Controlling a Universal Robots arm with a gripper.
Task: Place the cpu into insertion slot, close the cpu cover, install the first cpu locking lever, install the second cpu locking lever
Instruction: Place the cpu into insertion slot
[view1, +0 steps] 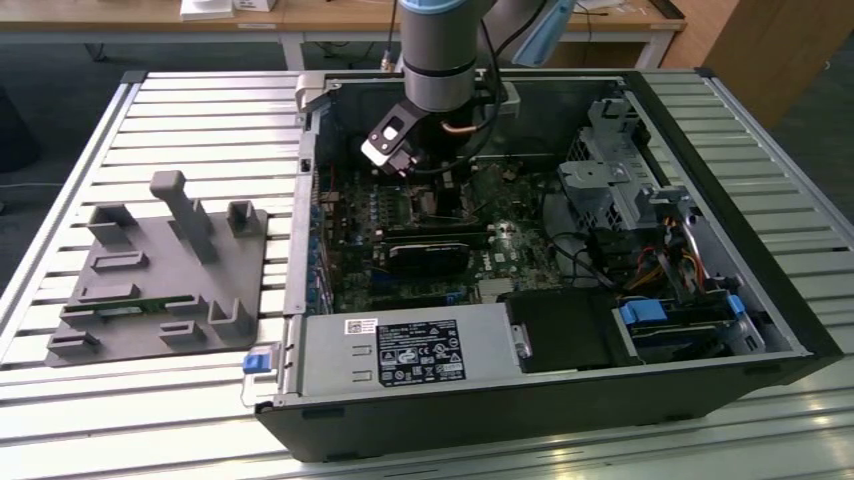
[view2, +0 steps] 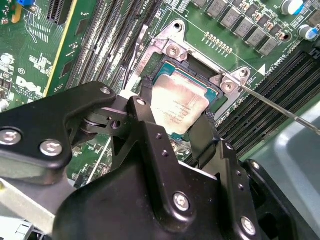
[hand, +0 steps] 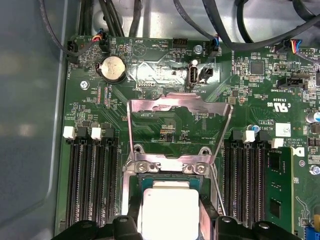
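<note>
Pincer (view2: 176, 116) part-closed, seemingly clamping cpu (view2: 177, 102) between its tips, over insertion slot (view2: 192, 73); cpu cover (hand: 180, 105) raised open.

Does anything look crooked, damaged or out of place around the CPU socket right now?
Nothing stands out. The cpu lies square over the insertion slot, held by the gripper, and the cpu cover is flipped open, undamaged. Whether the cpu is fully seated, I cannot tell.

Slatted metal table (view1: 200, 110), wooden desk (view1: 334, 18) behind, dark floor (view1: 60, 70)
</note>
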